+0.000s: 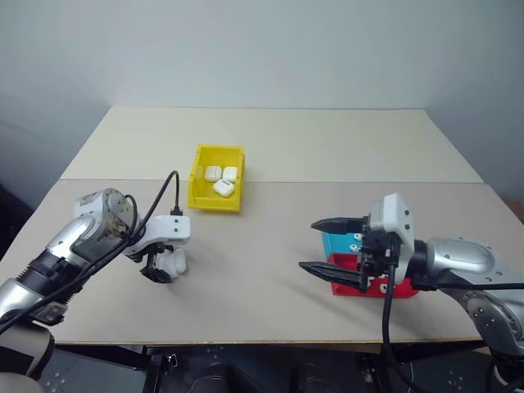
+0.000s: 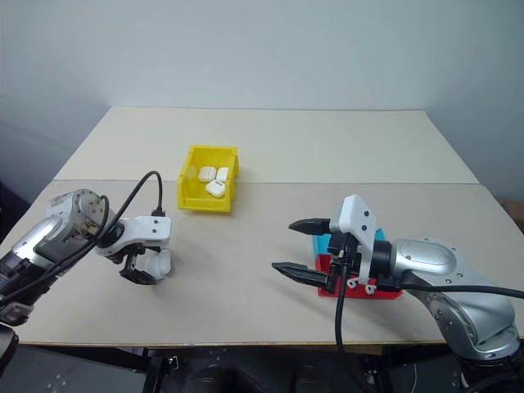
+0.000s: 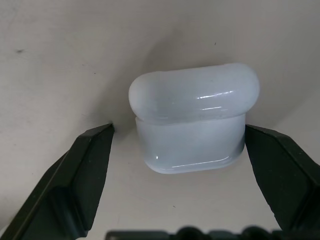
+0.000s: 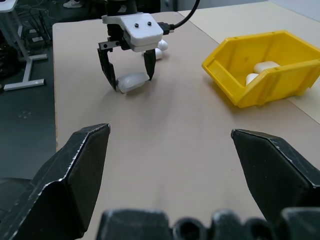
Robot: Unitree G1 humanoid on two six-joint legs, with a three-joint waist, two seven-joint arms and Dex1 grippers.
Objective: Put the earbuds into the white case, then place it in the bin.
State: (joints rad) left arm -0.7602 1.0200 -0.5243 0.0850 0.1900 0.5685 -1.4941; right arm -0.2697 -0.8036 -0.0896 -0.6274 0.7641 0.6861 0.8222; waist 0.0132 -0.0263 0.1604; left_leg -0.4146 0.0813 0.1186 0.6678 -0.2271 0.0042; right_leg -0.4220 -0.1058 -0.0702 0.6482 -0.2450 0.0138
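A closed white case (image 3: 192,100) lies on the table at the left, with my left gripper (image 1: 160,270) pointing down over it, open, one finger on each side of the case. My right gripper (image 1: 308,244) hovers open and empty at the right, pointing left above the table. Just behind it, small white earbuds (image 1: 357,242) with dark tips rest on the teal tray (image 1: 334,242) and the red tray (image 1: 348,286). The yellow bin (image 1: 214,201) stands at mid-table and holds three white cases (image 1: 223,187).
Another white piece (image 4: 160,47) lies just beyond my left gripper (image 4: 127,75). The table's near edge (image 1: 246,340) runs close under both arms. A seam (image 1: 327,182) crosses the tabletop under the bin. Open tabletop lies between the two grippers.
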